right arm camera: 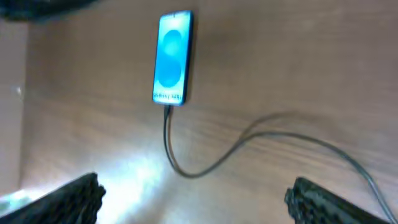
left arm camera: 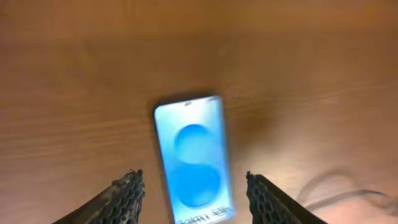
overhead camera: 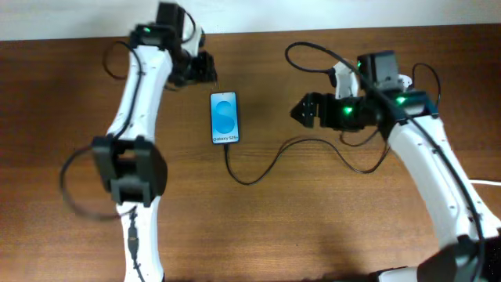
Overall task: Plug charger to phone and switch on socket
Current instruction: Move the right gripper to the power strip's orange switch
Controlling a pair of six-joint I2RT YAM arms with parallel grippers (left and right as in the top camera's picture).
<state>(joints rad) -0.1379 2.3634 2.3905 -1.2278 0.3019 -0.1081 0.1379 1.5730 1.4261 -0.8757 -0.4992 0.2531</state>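
Brown wooden table [overhead camera: 313, 227] across the whole shot, a pale strip of wall along the far edge, and right in the middle lies the phone [overhead camera: 225, 117], flat, blue screen up and lit, its dark lettering at the near end. The charger [overhead camera: 266, 171] meets that near end: in the right wrist view the black cable [right arm camera: 205, 169] runs straight into the phone [right arm camera: 171, 59] at its lower edge, so it looks plugged in. From there the cable dips toward the near side, swings up and trails off to the right, under the right arm. The left gripper [overhead camera: 205, 69] hangs just far and left of the phone, not touching it. Its own blurred camera shows the phone [left arm camera: 193, 158] framed between two dark fingers [left arm camera: 127, 196], jaws part open, nothing in them. Over on the right, the right gripper [overhead camera: 301, 111] points toward the phone from well apart. Its jaws are wide, the fingers [right arm camera: 74, 199] at either lower corner of its view, empty, with the cable loop lying on the wood between them.
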